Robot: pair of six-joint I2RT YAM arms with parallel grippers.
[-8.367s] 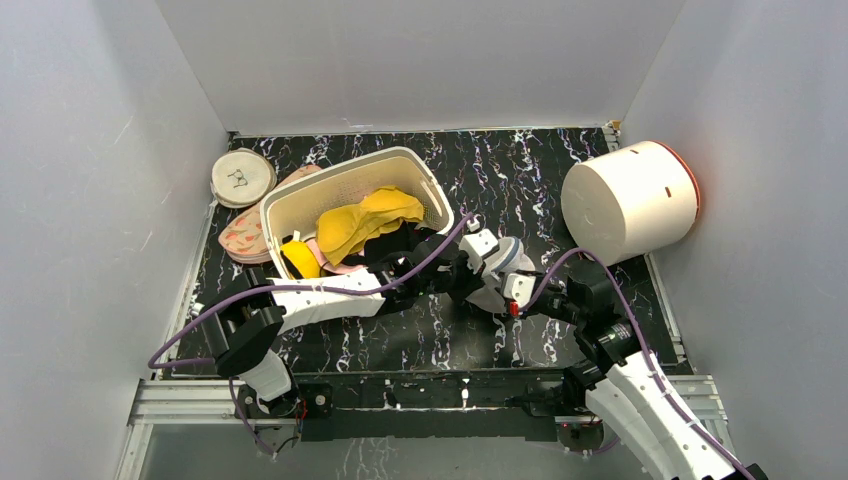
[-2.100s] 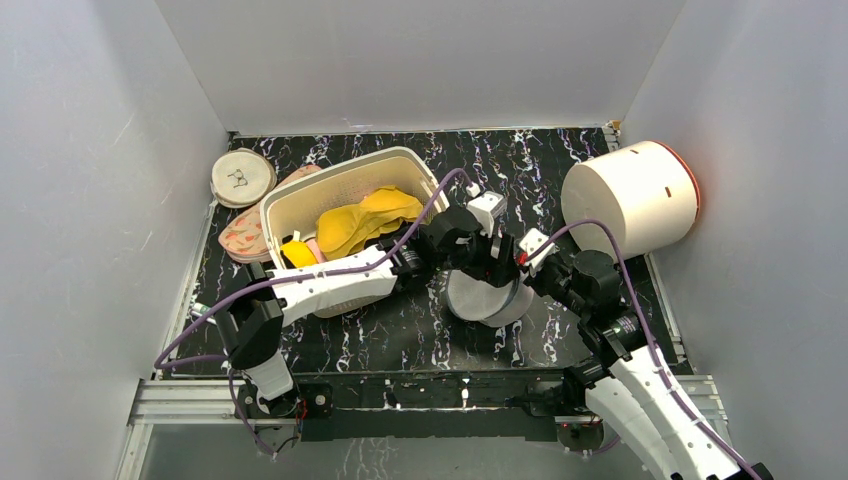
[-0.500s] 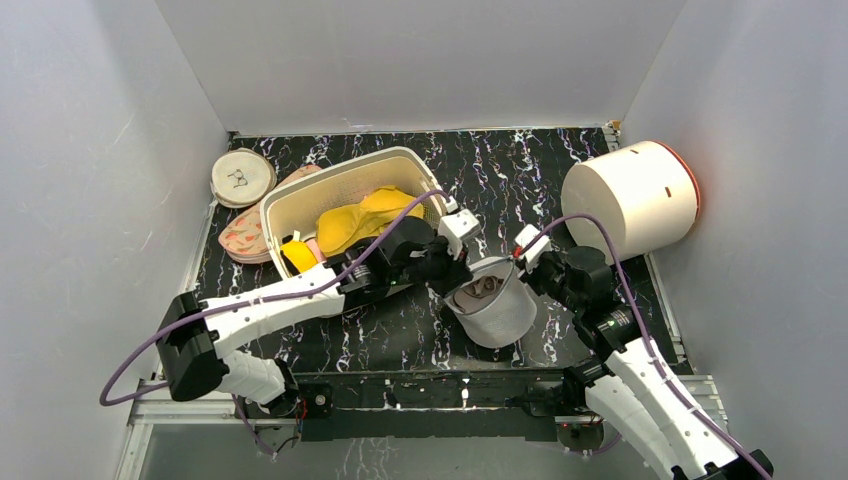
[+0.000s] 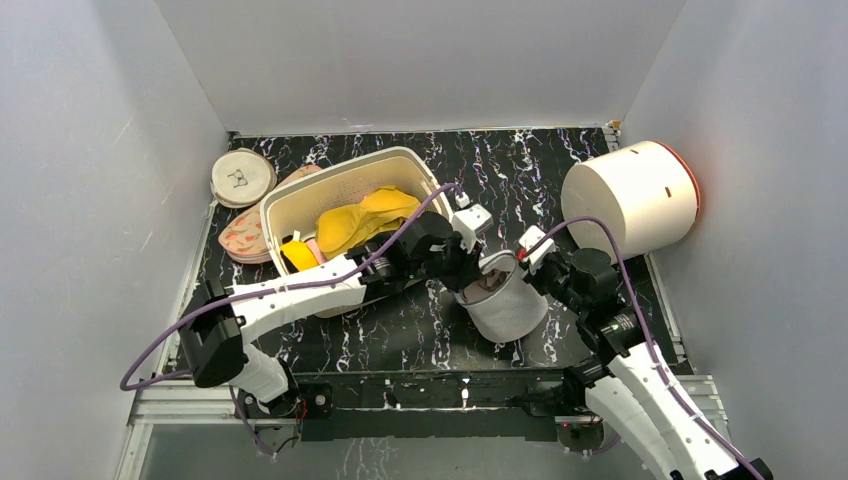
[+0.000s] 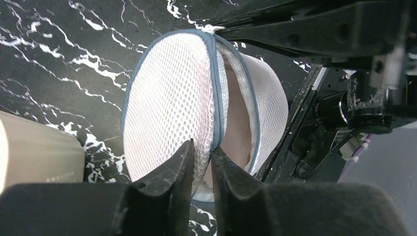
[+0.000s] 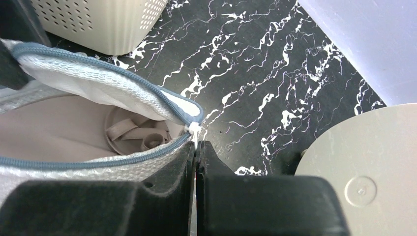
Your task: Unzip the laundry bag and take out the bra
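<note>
Pinching with the right gripper [image 6: 196, 146] a small white zip pull [image 6: 195, 129] at the centre of the right wrist view, jaws pressed together with only the pull between them. Nipping with the left gripper [image 5: 202, 150] the grey-trimmed edge of the round mesh lid, low in the left wrist view, jaws almost closed on the fabric. Holding between the two a small drum-shaped laundry bag [image 4: 503, 305] of whitish translucent mesh, right of centre in the top view, zip partly undone and mouth gaping upward. Showing through that gap a pale pink soft-fabric bra [image 6: 59, 128], lying inside the bag. Neighbouring, just to the left, a white perforated plastic basket [image 4: 340, 165] with a bright yellow bra [image 4: 365, 215] in it. Facing, at far right, a large white cylinder [image 4: 625, 200] tipped on its side on the black white-veined marble table [image 4: 520, 170]. Sharing the top view, at upper left beyond the basket, with a flat cream disc [image 4: 241, 176] and a flat pink patterned disc [image 4: 240, 235].
</note>
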